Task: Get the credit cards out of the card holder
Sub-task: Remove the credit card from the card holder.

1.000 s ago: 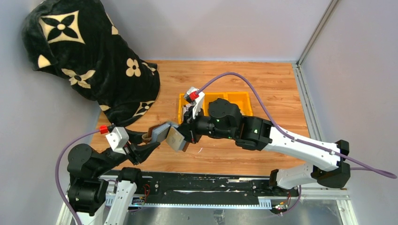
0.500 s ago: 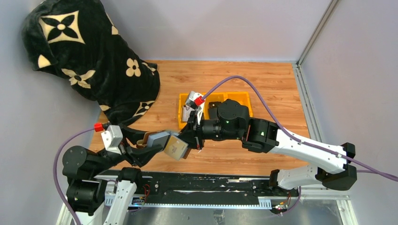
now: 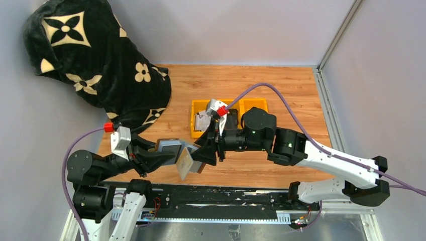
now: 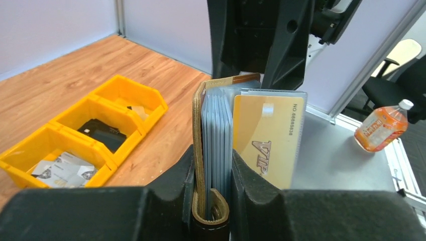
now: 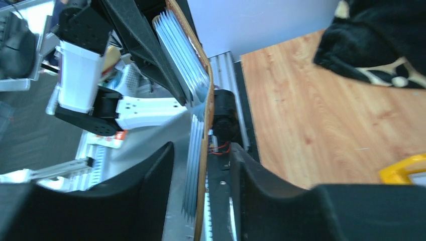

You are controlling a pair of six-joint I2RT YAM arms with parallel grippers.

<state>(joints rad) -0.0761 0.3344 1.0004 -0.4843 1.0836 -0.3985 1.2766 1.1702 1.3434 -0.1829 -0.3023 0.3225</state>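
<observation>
Jaws of my left gripper clamp card holder by one half. My right gripper straddles its flap, grip unclear. Holder aloft over wooden table near edge; yellow tray beyond; gold card in front sleeve.

Wooden table, light plank grain. Yellow three-compartment tray sits on it near centre, long side across the table. Small black object lies in the tray's middle compartment. Black blanket with cream flower motifs is heaped at the far-left corner, its lower edge spilling onto the wood. Orange drink bottle stands off the table, on grey panel.
</observation>
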